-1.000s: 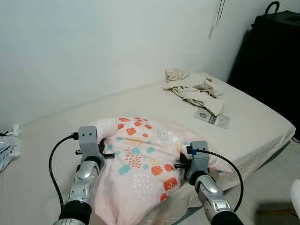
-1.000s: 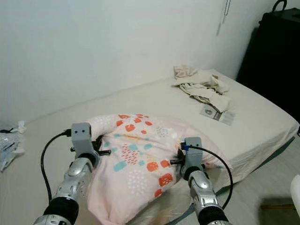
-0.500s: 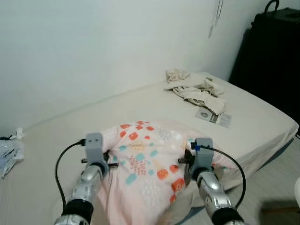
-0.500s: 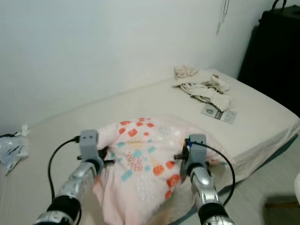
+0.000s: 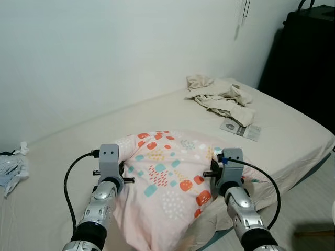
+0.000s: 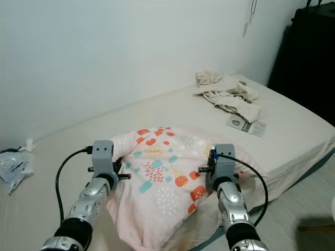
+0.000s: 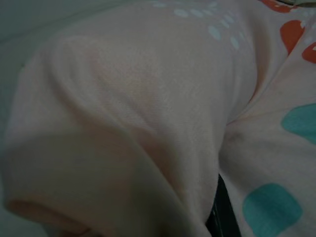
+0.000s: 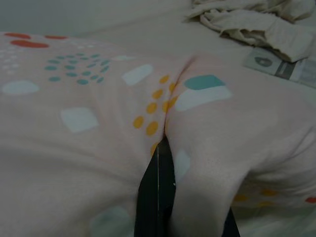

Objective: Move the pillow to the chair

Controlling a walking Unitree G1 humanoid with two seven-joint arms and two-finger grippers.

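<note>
A pale pink pillow (image 5: 167, 188) with red, teal and yellow patches lies near the front edge of the bed, bunched up between my two arms. My left gripper (image 5: 124, 171) presses into its left side, with the fingers buried in the fabric. In the left wrist view the pillow cloth (image 7: 138, 108) folds over a black finger (image 7: 223, 217). My right gripper (image 5: 210, 168) grips the pillow's right side. In the right wrist view a black finger (image 8: 157, 197) sits pinched in a fold of the pillow (image 8: 89, 113).
The pillow rests on a beige mattress (image 5: 78, 146) set against a white wall. Crumpled beige clothes (image 5: 220, 99) and a booklet (image 5: 239, 129) lie at its far right. A black cabinet (image 5: 306, 63) stands at the right, a plastic bag (image 5: 10, 168) at the left. Floor (image 5: 314, 209) shows at lower right.
Both grippers have shifted a little to the right, still holding the pillow, which stays bunched between them. The view has shifted slightly too.
</note>
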